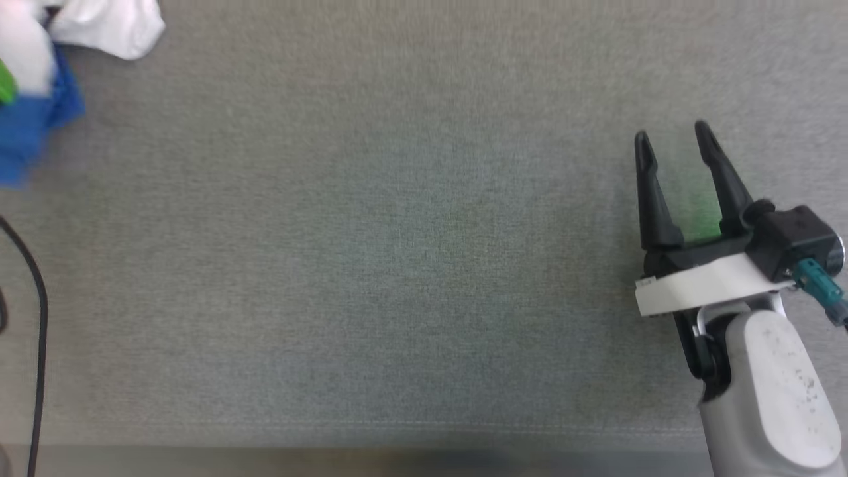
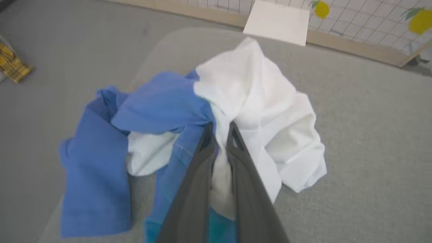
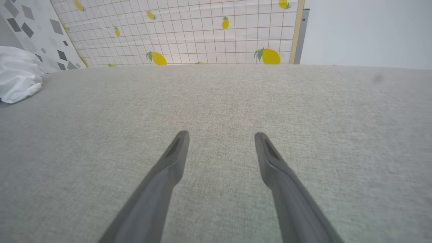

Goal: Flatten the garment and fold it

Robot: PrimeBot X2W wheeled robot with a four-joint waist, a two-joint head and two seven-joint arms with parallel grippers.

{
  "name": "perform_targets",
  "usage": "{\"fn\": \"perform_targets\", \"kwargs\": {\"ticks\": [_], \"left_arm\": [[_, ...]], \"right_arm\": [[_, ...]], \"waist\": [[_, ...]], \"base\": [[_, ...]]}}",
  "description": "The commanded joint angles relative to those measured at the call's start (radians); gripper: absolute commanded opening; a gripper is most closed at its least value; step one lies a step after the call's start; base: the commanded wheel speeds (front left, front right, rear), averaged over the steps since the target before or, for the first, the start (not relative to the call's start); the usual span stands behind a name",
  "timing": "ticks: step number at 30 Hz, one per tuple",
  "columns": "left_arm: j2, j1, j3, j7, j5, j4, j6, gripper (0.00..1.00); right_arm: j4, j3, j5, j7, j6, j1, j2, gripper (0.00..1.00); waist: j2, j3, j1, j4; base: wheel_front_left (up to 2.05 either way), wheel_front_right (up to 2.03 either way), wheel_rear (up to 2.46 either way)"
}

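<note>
Crumpled white cotton T-shirt with royal-blue sleeves (image 1: 99, 26) (image 2: 243, 98) (image 3: 17, 81) sits far left on grey fabric-covered table (image 1: 397, 265), partly cut off by head view edge. All bunched up, so no clear long axis, and can't tell which way collar points. Head view: white lump farther, blue part nearer. Loads of creases and soft folds. On left, left gripper (image 2: 220, 130) has fingers pinched tight on fold where blue meets white. Over on right, right gripper (image 1: 672, 132) (image 3: 221, 134) well apart from shirt, fingers spread wide over bare table.
</note>
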Motion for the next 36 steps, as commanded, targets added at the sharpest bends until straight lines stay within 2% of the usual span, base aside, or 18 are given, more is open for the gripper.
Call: {"fn": "perform_targets", "kwargs": {"ticks": [1,6,10,16,24,36], "left_arm": [[0.011,-0.03,0.0,-0.08,0.03,-0.002,-0.009,0.0],[-0.006,-0.097,-0.038,-0.315,0.096,0.006,-0.052,0.0],[-0.035,-0.146,-0.087,-0.39,0.12,0.004,-0.087,0.0],[-0.079,-0.213,-0.163,-0.415,0.14,-0.002,-0.133,0.0],[-0.189,-0.297,-0.221,-0.42,0.101,-0.017,-0.165,0.0],[-0.439,-0.349,-0.295,-0.487,-0.004,0.025,-0.177,0.0]], "right_arm": [[0.009,-0.006,0.008,-0.009,-0.002,0.021,-0.001,1.0],[0.029,-0.02,0.022,-0.011,-0.002,0.079,-0.001,1.0],[0.036,-0.036,0.027,-0.011,-0.002,0.121,-0.001,1.0],[0.036,-0.048,0.038,-0.009,-0.002,0.172,-0.001,1.0],[0.033,-0.039,0.057,-0.002,-0.002,0.21,-0.001,1.0],[0.017,-0.016,0.053,0.013,-0.002,0.216,-0.001,1.0]], "waist": [[-0.0001,-0.144,-0.0001,0.051],[-0.0001,-0.281,-0.0001,0.063],[-0.0001,-0.365,-0.0001,0.056],[-0.0001,-0.445,-0.0001,0.011],[-0.0001,-0.479,-0.0001,-0.082],[-0.0001,-0.462,-0.0001,-0.203]], "base": [[0.0,0.0,0.0],[0.0,0.0,0.0],[0.0,0.0,0.0],[0.0,0.0,0.0],[0.0,0.0,0.0],[0.0,0.0,0.0]]}}
